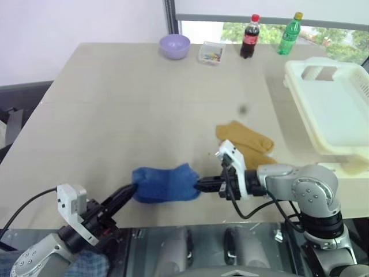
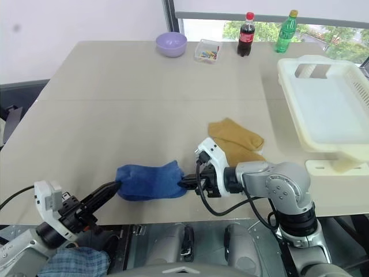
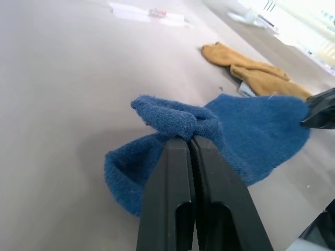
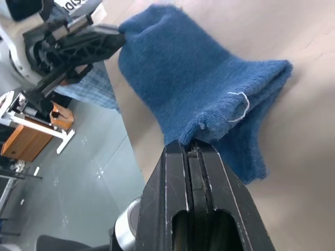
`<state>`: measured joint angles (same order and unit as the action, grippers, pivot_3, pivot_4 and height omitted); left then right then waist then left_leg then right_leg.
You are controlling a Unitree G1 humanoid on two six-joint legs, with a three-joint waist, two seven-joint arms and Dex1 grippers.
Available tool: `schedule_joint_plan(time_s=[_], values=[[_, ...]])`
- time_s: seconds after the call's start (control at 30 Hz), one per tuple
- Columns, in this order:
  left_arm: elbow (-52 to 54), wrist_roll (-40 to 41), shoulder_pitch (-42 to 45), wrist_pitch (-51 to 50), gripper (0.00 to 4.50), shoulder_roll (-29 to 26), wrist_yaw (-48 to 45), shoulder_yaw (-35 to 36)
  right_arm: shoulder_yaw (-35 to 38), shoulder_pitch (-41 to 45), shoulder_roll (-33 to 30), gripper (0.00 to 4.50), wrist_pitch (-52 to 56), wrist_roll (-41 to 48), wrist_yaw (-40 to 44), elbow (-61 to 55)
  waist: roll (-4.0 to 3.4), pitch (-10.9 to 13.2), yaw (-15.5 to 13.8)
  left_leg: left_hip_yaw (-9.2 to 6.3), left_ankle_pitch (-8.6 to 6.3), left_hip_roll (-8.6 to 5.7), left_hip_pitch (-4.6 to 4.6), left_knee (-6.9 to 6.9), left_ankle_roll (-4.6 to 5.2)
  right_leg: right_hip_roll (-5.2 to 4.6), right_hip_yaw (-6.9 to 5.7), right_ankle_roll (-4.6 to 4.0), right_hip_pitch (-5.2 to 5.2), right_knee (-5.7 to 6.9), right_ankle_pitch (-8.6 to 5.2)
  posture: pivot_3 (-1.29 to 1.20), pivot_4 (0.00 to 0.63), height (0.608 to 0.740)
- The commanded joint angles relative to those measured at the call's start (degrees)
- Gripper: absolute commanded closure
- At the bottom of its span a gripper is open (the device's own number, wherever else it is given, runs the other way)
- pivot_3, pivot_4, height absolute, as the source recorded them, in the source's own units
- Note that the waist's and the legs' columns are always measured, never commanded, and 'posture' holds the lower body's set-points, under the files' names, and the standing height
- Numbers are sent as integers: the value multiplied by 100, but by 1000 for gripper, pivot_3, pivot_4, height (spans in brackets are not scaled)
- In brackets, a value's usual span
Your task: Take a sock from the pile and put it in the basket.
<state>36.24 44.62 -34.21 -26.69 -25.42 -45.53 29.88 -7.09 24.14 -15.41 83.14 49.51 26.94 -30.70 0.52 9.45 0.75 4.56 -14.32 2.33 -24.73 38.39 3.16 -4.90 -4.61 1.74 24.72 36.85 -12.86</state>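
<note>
Blue sock (image 1: pixel 165 183) stretched between left gripper (image 1: pixel 133 187) and right gripper (image 1: pixel 199 186), both pinching it; mustard socks (image 1: pixel 245 139) beside, white basket (image 1: pixel 331 109) well apart.

Looks like an office or meeting room to me: big plain beige table (image 1: pixel 115 115), bare white wall (image 1: pixel 75 23) far beyond the left pincer (image 1: pixel 131 190), a window (image 1: pixel 323 29) with trees outside, grey tiled floor (image 4: pixel 78 172), and a small wooden desk (image 4: pixel 29 138) beyond the table's edge.
</note>
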Motion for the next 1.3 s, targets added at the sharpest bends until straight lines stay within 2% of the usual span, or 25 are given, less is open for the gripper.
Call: schedule_joint_plan(time_s=[0.03,0.47,0.83,0.97,1.0,1.1,1.17,1.23,1.3], values=[[-62,-11,-124,275,4406,65,-73,16,-59,96,-30,4500,-154,2,-9,-28,0,0,0,0,0,0,0,0,0,1,0,0,0,0,0,0,150,733],[-305,-195,91,626,4406,149,176,-135,-319,110,-154,4500,-282,-226,-98,184,4,-2,-1,-1,0,1,0,1,1,2,0,4,-1,0,2,0,150,733],[-314,-233,-301,636,4406,7,-134,-343,-325,110,-201,4500,-189,-148,-85,204,5,-3,-8,-6,0,3,2,2,1,3,-6,2,0,1,-1,0,150,733],[-387,-293,-291,685,4500,-8,-145,-366,-302,34,-294,3385,-372,-177,2,163,5,-4,-1,-6,0,2,2,4,1,3,-5,1,-1,0,0,0,150,733],[-390,-300,-300,693,4500,-6,-137,-371,-178,-8,-427,2868,-445,-117,122,89,5,-3,-1,-6,0,2,1,4,1,3,-5,1,-1,0,0,0,150,733],[-394,-297,-331,715,4500,20,-114,-374,62,-88,-992,2868,-959,-115,630,-138,5,-3,-22,-6,0,-1,-2,4,1,1,-6,3,-3,0,1,0,150,733],[-412,-365,-387,759,4500,31,-145,-426,-140,-38,-1370,2868,-1698,-520,952,-278,5,-3,-15,-5,-1,-5,-1,5,2,-2,-4,3,-3,-2,-1,0,150,733],[-415,-405,-406,775,4500,35,-140,-476,-333,117,-1373,2868,-2487,-986,1003,-240,8,-5,9,-5,-1,-4,0,5,3,-1,-5,12,-2,-3,-6,0,150,733],[-448,-431,-376,785,4500,28,-122,-505,-581,299,-1117,2868,-3277,-1489,939,-38,7,-5,32,0,-1,7,3,5,2,16,1,21,-2,-2,-12,0,150,733]])
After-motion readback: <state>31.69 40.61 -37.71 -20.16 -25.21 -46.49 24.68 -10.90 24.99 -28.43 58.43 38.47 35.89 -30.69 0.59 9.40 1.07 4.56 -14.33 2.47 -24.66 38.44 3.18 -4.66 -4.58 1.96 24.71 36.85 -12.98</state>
